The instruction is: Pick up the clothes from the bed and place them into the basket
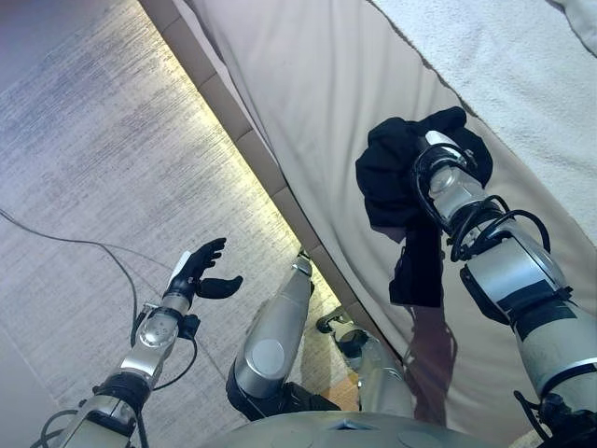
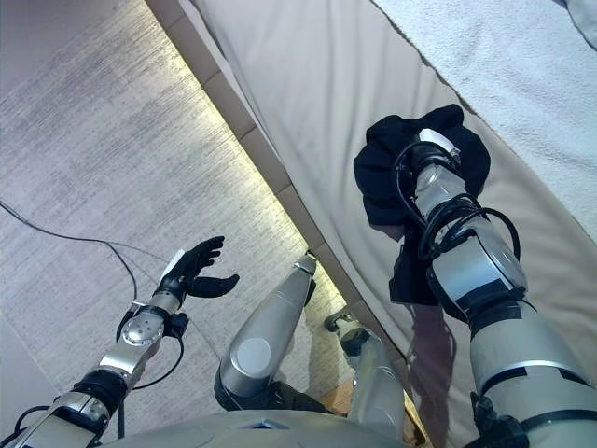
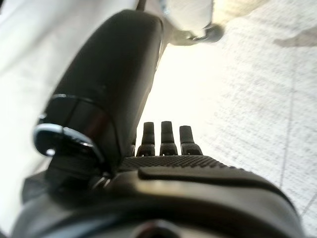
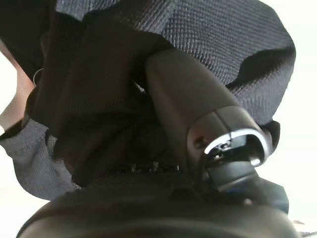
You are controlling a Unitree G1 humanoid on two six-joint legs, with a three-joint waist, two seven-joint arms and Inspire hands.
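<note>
Garment [image 1: 392,177]: black, bunched over the right robot hand [image 4: 183,94] above the bed [image 1: 317,84], one end hanging down along the forearm; fingers buried in the cloth, so grip can't be told; left robot hand [image 1: 201,271] open, empty, over the floor [image 1: 84,140]; basket not in view.

Garment [image 1: 396,177] at the bed's [image 1: 336,103] edge, floor [image 1: 84,140] left of bed, left hand [image 1: 201,271] over floor
</note>
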